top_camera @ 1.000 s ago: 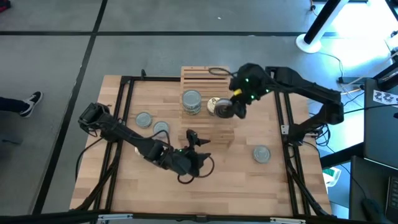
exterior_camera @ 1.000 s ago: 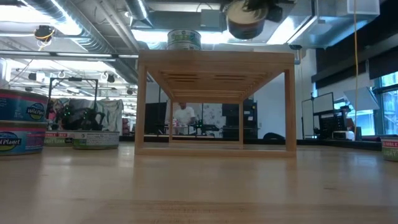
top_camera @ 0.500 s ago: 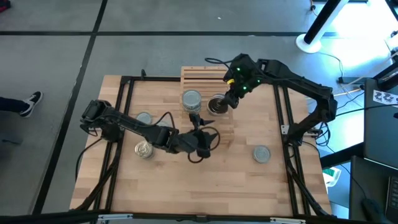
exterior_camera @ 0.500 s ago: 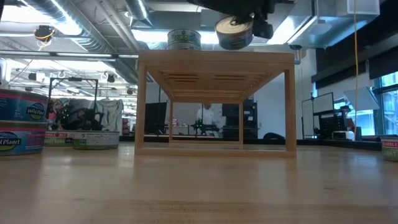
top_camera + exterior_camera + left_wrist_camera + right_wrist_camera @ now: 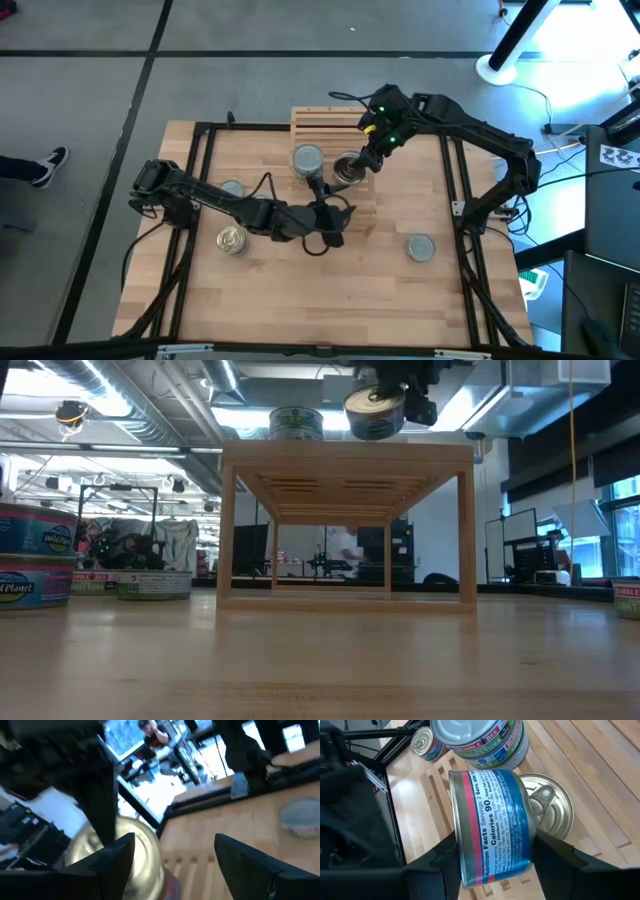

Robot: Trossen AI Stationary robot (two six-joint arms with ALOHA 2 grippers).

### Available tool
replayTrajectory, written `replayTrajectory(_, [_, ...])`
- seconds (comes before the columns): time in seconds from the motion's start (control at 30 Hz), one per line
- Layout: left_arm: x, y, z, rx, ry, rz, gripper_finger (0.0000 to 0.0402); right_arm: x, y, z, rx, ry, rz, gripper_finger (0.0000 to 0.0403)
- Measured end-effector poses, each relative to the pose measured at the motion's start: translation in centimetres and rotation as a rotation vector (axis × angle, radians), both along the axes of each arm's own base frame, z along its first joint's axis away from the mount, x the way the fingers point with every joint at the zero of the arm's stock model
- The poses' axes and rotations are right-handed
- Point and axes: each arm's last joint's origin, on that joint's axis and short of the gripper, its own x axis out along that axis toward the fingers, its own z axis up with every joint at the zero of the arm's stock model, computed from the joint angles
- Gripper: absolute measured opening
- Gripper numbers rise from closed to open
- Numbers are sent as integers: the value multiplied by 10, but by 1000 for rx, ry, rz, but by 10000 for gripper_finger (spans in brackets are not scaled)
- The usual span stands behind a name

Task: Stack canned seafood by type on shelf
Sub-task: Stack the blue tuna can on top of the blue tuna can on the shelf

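Slatted wooden shelf (image 5: 325, 125) under gripped round tin (image 5: 492, 825).

- You worked over a grey concrete floor (image 5: 90, 90) crossed by dark seams.
- Behind your table (image 5: 320, 660) ran exposed ceiling ducts (image 5: 110, 390) and bright strip lights (image 5: 45, 380).
- A white lamp base (image 5: 497, 68) stood on the floor.
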Motion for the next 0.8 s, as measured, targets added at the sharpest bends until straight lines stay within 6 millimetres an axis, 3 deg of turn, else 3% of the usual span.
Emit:
replayTrajectory(0.53, [6,43,4,41,-17,152,272,10,-4,-9,13,5,19,195])
replayTrajectory(0.8, [5,51,0,28,16,176,272,10,-4,-9,12,7,18,195])
